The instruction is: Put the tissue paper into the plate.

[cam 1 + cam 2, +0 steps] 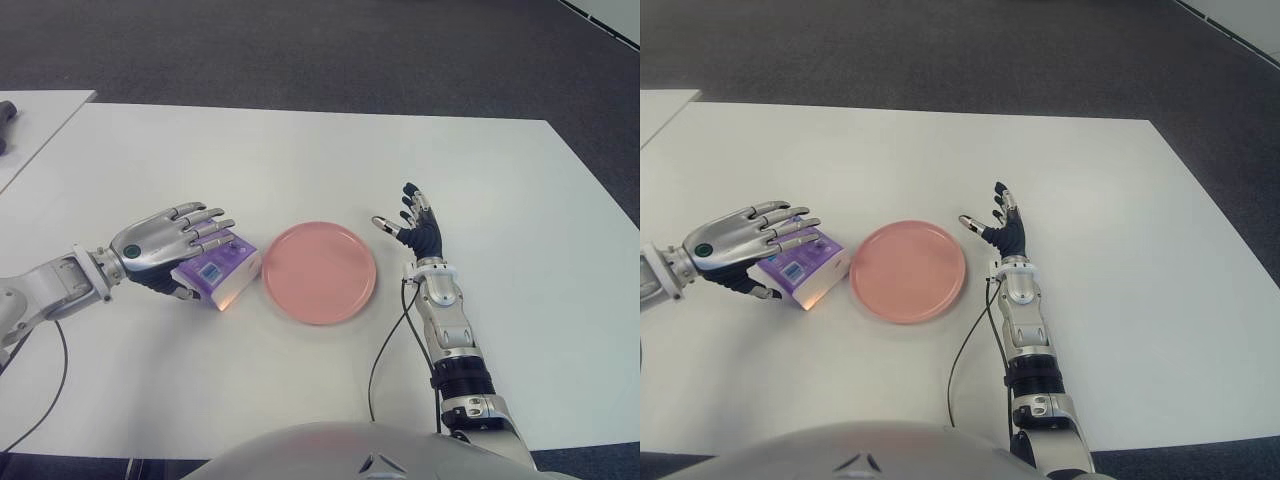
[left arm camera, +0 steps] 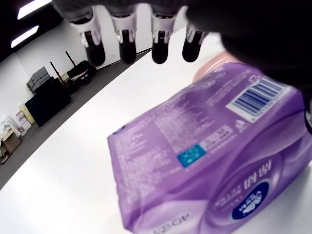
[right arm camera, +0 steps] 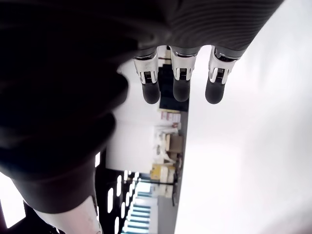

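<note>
A purple tissue paper pack (image 1: 222, 268) lies on the white table (image 1: 300, 160), just left of the empty pink plate (image 1: 320, 272) and touching or nearly touching its rim. My left hand (image 1: 205, 258) hovers over the pack with its fingers (image 2: 127, 41) stretched out straight above it and the thumb down at the pack's near side; the fingers are not closed on it. The left wrist view shows the pack (image 2: 209, 161) close under the palm. My right hand (image 1: 398, 208) shows just right of the plate, fingers spread, holding nothing.
A second white table (image 1: 40, 110) stands at the far left with a dark object (image 1: 5, 120) on it. A black cable (image 1: 385, 350) runs along my right forearm. Dark carpet lies beyond the table's far edge.
</note>
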### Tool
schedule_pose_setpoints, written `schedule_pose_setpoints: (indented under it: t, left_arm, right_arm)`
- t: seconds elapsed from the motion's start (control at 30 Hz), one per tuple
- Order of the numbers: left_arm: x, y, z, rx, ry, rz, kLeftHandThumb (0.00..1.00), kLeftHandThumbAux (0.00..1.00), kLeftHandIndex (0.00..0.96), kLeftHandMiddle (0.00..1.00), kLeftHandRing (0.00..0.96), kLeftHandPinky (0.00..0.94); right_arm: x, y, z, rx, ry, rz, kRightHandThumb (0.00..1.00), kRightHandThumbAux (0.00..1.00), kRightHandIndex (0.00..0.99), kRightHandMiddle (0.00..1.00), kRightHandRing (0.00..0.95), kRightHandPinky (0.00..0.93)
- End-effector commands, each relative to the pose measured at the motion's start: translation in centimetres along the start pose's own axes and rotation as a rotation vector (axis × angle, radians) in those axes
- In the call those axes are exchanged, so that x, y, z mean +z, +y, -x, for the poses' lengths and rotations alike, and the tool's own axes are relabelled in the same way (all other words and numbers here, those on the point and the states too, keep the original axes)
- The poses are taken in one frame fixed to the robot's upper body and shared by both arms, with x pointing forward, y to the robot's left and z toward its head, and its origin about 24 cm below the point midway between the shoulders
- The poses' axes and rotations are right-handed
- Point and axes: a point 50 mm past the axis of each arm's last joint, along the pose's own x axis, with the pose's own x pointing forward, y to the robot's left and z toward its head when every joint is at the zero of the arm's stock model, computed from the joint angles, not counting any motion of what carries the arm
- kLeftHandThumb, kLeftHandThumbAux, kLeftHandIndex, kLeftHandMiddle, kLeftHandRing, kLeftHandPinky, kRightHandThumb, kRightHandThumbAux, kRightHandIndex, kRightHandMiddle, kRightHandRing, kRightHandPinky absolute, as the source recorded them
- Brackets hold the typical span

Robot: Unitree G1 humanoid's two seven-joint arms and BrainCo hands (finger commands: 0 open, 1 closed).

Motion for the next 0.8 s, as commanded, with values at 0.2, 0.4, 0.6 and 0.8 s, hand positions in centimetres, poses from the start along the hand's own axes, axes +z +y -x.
schedule_pose_setpoints:
  t: [0.2, 0.4, 0.6, 0.8]
  left_arm:
    - [0.1, -0.3, -0.5, 0.011, -0.002, -0.01, 0.326, 0.281, 0.0, 0.0, 0.0, 0.0]
    - [0.4, -0.7, -0.8, 0.018, -0.002, -0.001, 0.337, 0.28, 0.0, 0.0, 0.0, 0.0]
    - [0.4, -1.2, -1.3, 0.021, 0.0, 0.012, 0.34, 0.279, 0.0, 0.0, 0.0, 0.0]
    - [0.3, -1.4, -1.5, 0.014, -0.005, 0.013, 0.343, 0.275, 0.0, 0.0, 0.0, 0.0]
  right_arm:
    - [-0.6, -0.1, 0.4, -0.002, 0.038, 0.002, 0.0, 0.853, 0.04, 0.039, 0.033, 0.067]
    - [-0.5, -0.1, 0.5, -0.003, 0.038, 0.002, 0.0, 0.853, 0.04, 0.039, 0.033, 0.067]
    - [-0.5, -0.1, 0.5, -0.003, 0.039, 0.002, 0.0, 0.853, 0.04, 0.039, 0.033, 0.067]
    - [-6.3, -0.8, -0.2, -0.115, 0.226, -0.009, 0.429, 0.76, 0.277, 0.064, 0.023, 0.039]
